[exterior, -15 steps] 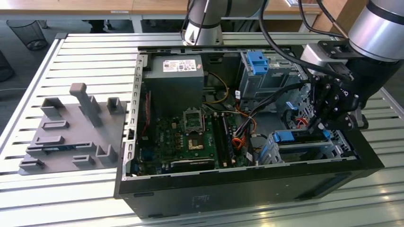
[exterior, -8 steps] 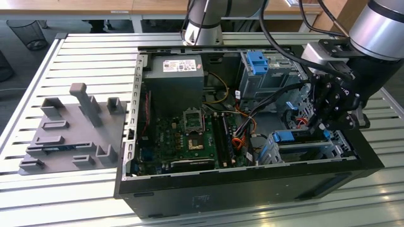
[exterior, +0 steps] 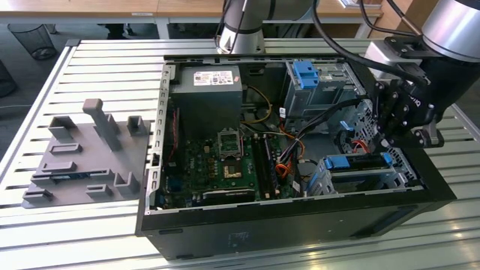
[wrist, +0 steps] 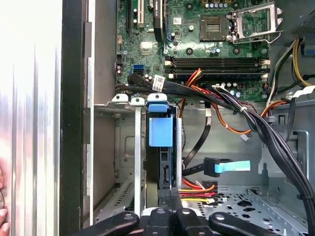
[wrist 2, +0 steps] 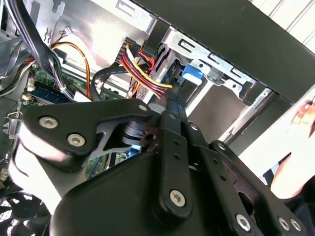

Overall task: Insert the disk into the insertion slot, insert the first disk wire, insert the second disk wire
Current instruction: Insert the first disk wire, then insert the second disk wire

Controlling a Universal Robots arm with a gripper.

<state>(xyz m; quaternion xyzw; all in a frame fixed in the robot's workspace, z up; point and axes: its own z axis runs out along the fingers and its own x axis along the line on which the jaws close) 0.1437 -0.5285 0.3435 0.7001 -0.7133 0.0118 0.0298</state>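
The disk [exterior: 360, 161], in its blue frame, sits inside the insertion slot [exterior: 330, 181], a low silver cage at the case's front corner on the exterior view's right. In the first wrist view the disk [wrist: 160, 130] stands edge-on between the cage rails [wrist: 135, 147]. My gripper [wrist: 170, 194] is shut on a black plug with red, yellow and black wires [wrist: 197, 189], held at the disk's end. The second wrist view shows the gripper [wrist 2: 173, 96] with those wires [wrist 2: 142, 69] beside the blue frame [wrist 2: 191, 73]. A black cable with a blue tag [wrist: 231, 167] hangs loose nearby.
A taller grey cage with a blue latch [exterior: 307, 76] stands behind the arm. The power supply [exterior: 206, 95] and motherboard [exterior: 225, 163] lie on the exterior view's left. Thick black cable bundles [wrist: 256, 123] cross nearby. A grey fixture plate [exterior: 82, 157] sits outside. A person's hand [wrist 2: 305, 115] is beyond the case wall.
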